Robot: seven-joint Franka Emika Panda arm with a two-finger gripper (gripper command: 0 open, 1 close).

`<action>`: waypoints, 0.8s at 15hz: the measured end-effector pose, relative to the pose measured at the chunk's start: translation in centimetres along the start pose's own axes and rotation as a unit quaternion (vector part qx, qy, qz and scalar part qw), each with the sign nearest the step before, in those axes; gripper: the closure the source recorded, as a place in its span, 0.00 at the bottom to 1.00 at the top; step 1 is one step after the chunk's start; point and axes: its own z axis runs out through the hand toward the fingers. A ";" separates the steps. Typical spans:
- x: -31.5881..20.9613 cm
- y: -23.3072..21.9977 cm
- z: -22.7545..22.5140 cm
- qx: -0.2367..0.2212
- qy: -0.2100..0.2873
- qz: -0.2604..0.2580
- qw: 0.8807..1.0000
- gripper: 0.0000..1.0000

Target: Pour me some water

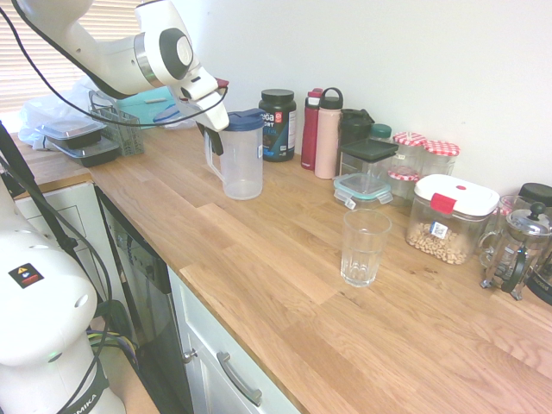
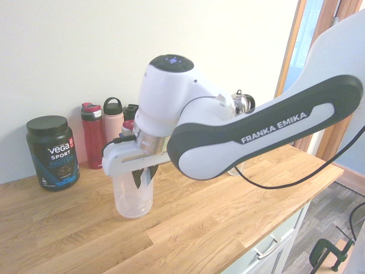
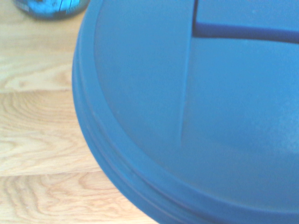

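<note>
The pincer [image 2: 145, 178] is closed narrow on the handle [image 1: 214, 166] of the upright pitcher [image 1: 242, 164] on the counter [image 1: 259, 250]. In the first exterior view, the pitcher's body lies just beside the pincer at four o'clock; the glass [image 1: 364, 250] stands well apart, also at four o'clock.

Blue lid, clear pitcher, red-and-white checks
The pitcher's lid [image 1: 245, 120] was blue over a colourless, cloudy body [image 1: 244, 164]; at one o'clock from it stood a black tub [image 1: 278, 129] with blue and white print, and at two o'clock a red bottle [image 1: 310, 134] and a pale pink one [image 1: 328, 142]. Jar lids [image 1: 441, 148] were checked red and white. The bench [image 1: 259, 285] showed tan wood grain.
</note>
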 end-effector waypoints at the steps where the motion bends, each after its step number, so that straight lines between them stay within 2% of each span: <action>1: 1.1 1.0 -1.3 0.006 -0.007 -0.003 1.000 1.00; 5: 5.9 7.6 -7.0 -0.015 -0.027 -0.063 0.998 1.00; 7: 9.4 11.8 -9.1 -0.011 -0.042 -0.094 0.995 1.00; 10: 14.5 18.4 -10.6 -0.006 -0.077 -0.139 0.987 1.00; 12: 17.6 22.2 -11.2 -0.011 -0.083 -0.164 0.983 1.00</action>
